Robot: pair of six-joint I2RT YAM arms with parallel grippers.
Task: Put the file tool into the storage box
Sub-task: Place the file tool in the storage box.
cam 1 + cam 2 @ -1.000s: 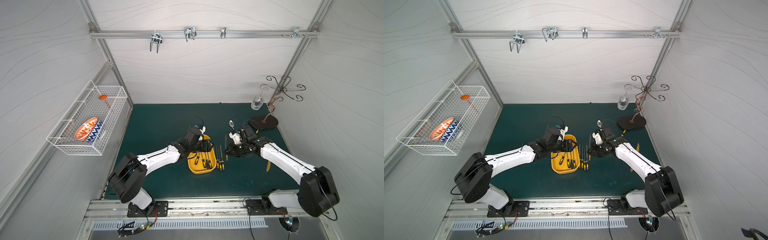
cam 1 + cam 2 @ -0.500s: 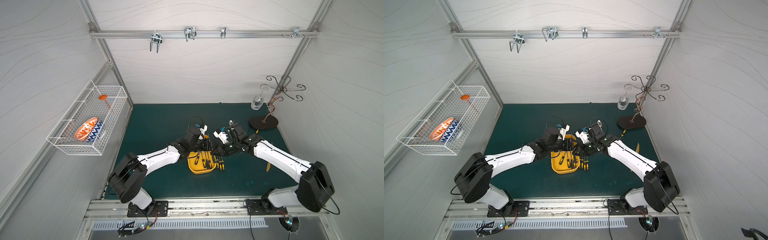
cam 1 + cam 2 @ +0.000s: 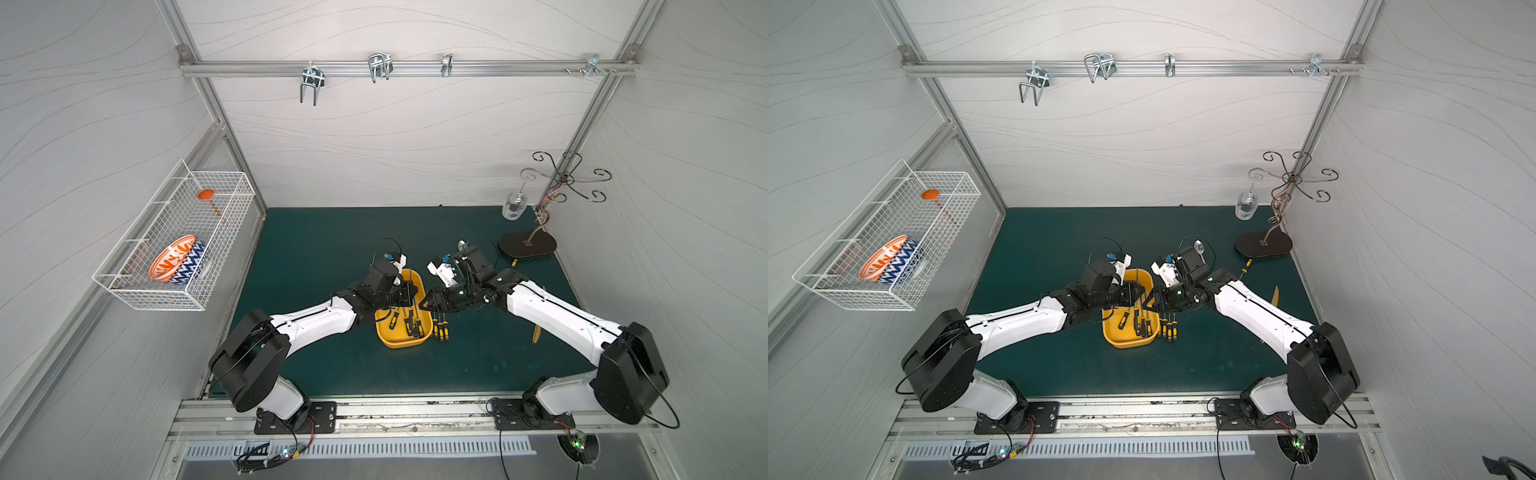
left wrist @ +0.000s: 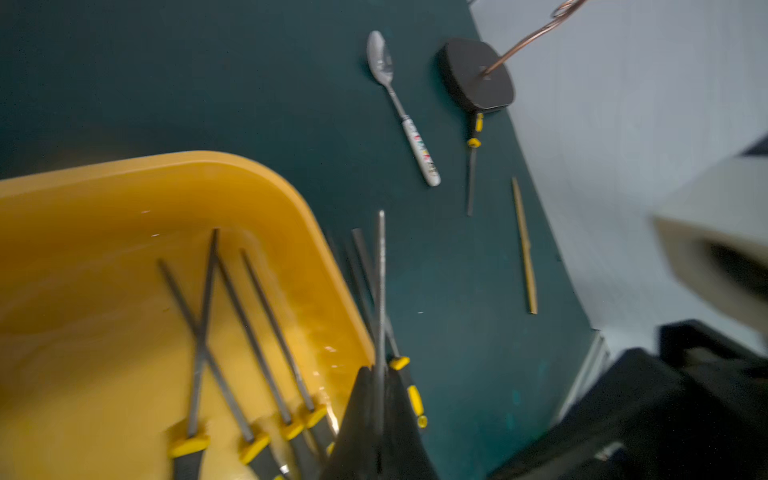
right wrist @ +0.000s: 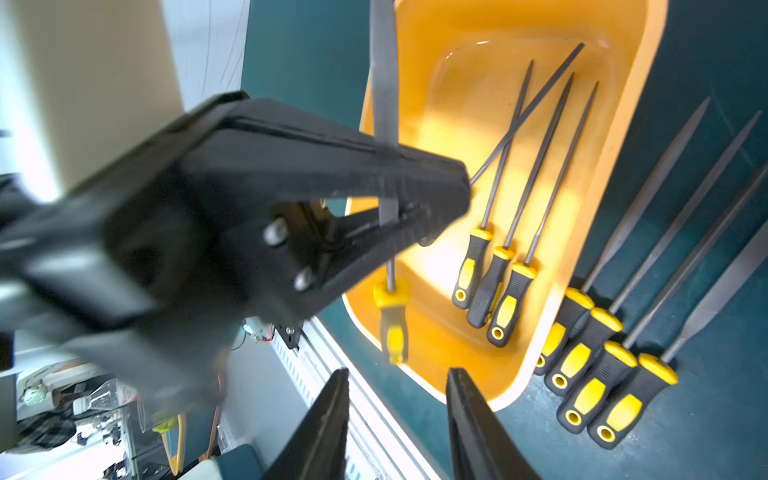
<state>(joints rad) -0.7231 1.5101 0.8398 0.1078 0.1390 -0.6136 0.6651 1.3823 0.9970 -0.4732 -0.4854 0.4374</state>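
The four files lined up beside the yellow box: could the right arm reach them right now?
Probably yes. The right gripper is open and empty, close by the four files; nothing covers them, and the left gripper holds its flat file clear of them.

No legible txt, labels, nos. anywhere

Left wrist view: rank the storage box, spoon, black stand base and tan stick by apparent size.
1. storage box, largest, though nearest the camera.
2. spoon and black stand base: unranked; the spoon is longer, the base broader.
3. tan stick, thinnest, shorter than the spoon.
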